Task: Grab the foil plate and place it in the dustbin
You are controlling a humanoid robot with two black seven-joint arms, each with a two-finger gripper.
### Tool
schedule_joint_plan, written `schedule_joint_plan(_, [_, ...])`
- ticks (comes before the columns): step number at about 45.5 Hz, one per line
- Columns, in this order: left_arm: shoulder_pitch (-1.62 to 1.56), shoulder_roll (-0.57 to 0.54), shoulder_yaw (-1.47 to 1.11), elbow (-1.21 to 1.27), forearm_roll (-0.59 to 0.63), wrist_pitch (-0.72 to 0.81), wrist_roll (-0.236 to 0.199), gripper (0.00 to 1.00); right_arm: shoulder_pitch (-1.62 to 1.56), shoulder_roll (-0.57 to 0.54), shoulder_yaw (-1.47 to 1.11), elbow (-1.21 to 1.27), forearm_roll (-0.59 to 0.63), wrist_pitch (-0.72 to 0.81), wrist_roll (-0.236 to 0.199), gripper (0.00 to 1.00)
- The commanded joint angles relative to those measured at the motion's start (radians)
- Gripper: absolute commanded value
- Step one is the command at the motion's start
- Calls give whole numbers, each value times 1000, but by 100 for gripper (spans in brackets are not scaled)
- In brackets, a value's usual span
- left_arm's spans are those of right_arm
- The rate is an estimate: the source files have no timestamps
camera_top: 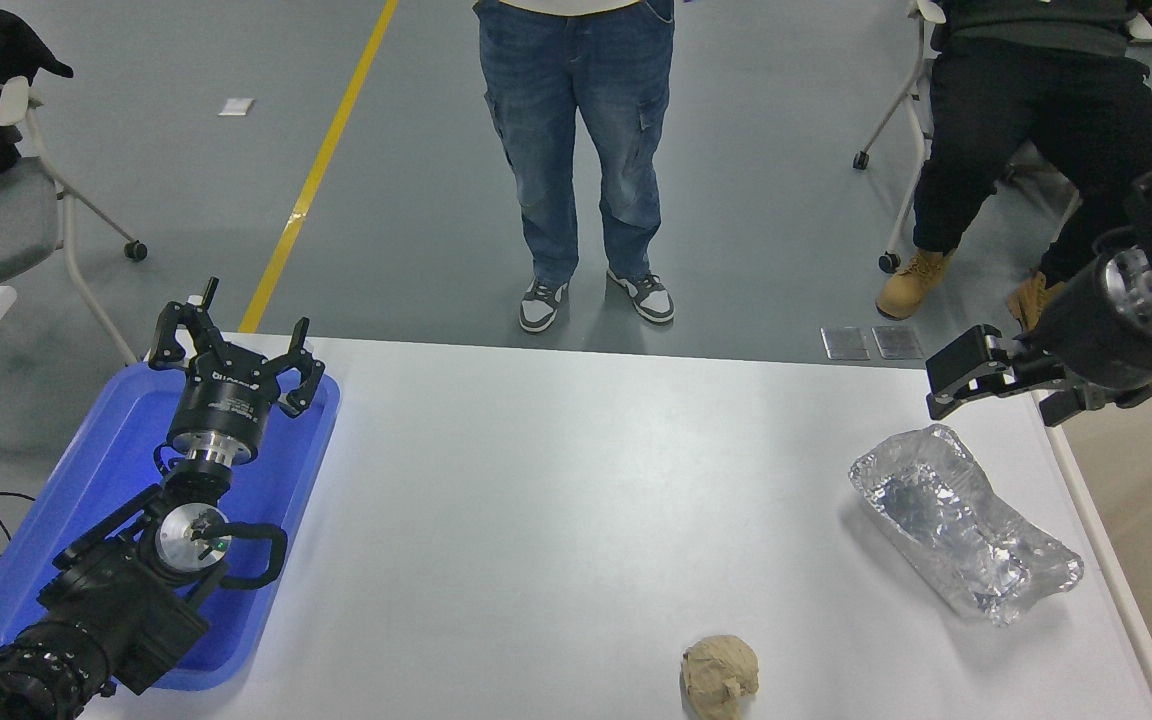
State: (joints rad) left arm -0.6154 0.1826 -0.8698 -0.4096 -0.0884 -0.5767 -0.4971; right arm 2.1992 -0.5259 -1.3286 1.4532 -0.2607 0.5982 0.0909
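Observation:
The foil plate (961, 520), a shiny wrinkled silver tray, lies on the white table (556, 480) near its right edge. The dustbin (1096, 535), a large beige bin with a pale cream rim, stands just right of the table and is partly cut off by the picture's edge. My right gripper (996, 400) hangs above the table's far right corner. It is beyond and above the plate's far end, apart from it, open and empty. My left gripper (231, 345) is parked open over the blue tray at the lower left.
A blue plastic tray (86, 480) lies at the table's left under the left arm. A small tan paper ball (721, 675) sits near the front edge. A person in jeans (581, 150) stands at the far side, and another sits at the far right (1026, 120).

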Motion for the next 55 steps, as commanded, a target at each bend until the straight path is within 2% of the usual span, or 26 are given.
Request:
schedule_joint_plan(1, [0,0,0,0,1,0,0,100,-32,-46,-106,-36,181,-69,0,100])
schedule_joint_plan(9, [0,0,0,0,-1,0,-1,100,-108,-82,-192,-37,313,-185,0,100])
schedule_joint_plan(18, [0,0,0,0,-1,0,-1,100,-217,-146,-201,-37,353,-308,0,100])
schedule_joint_plan(28, [0,0,0,0,-1,0,0,100,-384,-148,-175,-37,443,-439,0,100])
schedule_joint_plan(55, [-1,0,0,0,-1,0,0,100,-880,-163,259,-158,448,-739,4,99])
